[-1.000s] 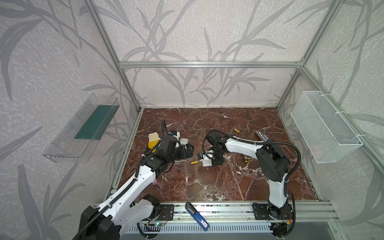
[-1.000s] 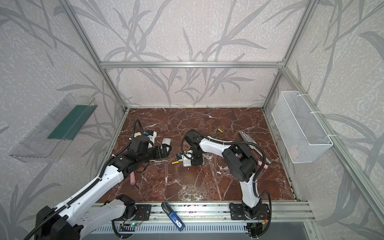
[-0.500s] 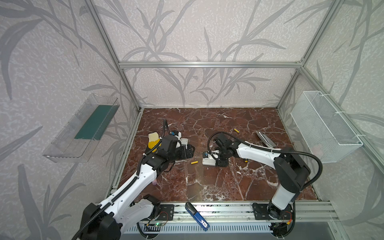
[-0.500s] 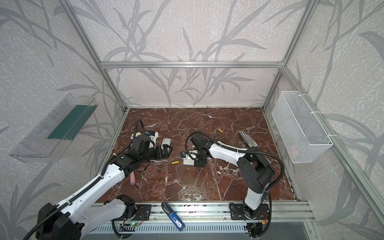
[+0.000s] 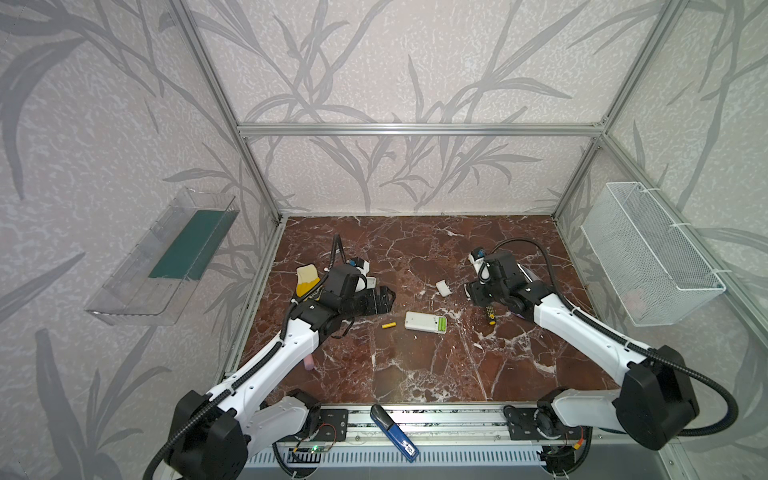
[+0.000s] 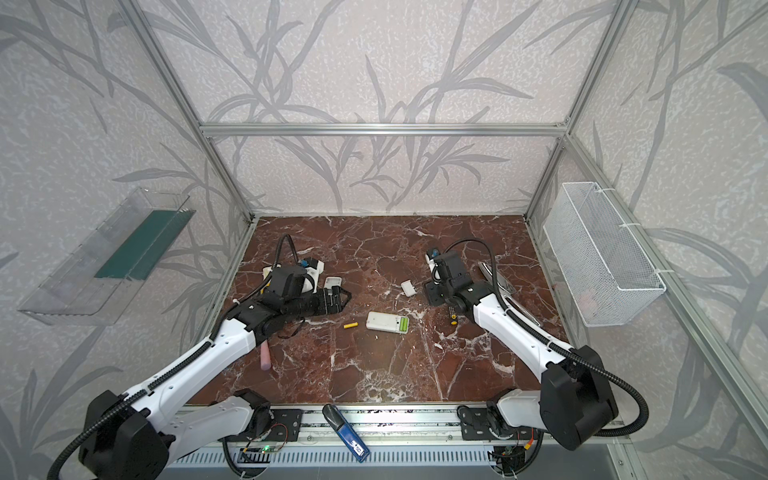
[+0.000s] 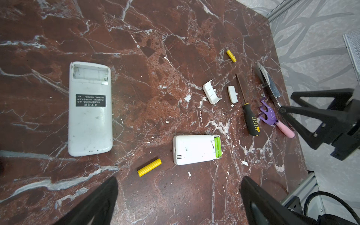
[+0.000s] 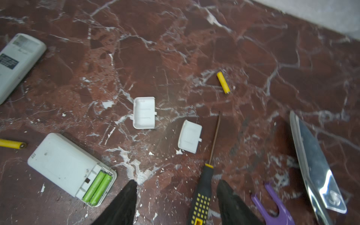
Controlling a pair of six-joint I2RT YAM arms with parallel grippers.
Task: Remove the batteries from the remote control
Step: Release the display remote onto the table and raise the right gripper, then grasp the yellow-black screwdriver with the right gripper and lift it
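Observation:
A small white remote control (image 5: 419, 321) (image 6: 381, 321) lies mid-table, its compartment open with two light green batteries (image 7: 217, 147) (image 8: 97, 187) inside. One yellow battery (image 5: 389, 325) (image 7: 149, 167) lies beside it, another (image 8: 223, 82) farther back. A longer remote (image 7: 90, 109) lies face down with an empty compartment. Two white covers (image 8: 144, 113) (image 8: 190, 136) lie loose. My left gripper (image 7: 179, 185) (image 5: 382, 301) is open and empty, left of the small remote. My right gripper (image 8: 178, 187) (image 5: 473, 291) is open over the screwdriver (image 8: 202, 194), right of the remote.
A purple-and-pink tool (image 7: 272, 120) and a metal blade (image 8: 315, 165) lie by the right arm. A pink stick (image 6: 264, 359) and a yellow sponge (image 5: 307, 278) are near the left arm. A wire basket (image 5: 648, 253) hangs on the right wall, a clear bin (image 5: 166, 257) on the left.
My right gripper has drawn away from the small remote toward the right and back. The remote now lies free with its green batteries showing. The left arm has hardly moved.

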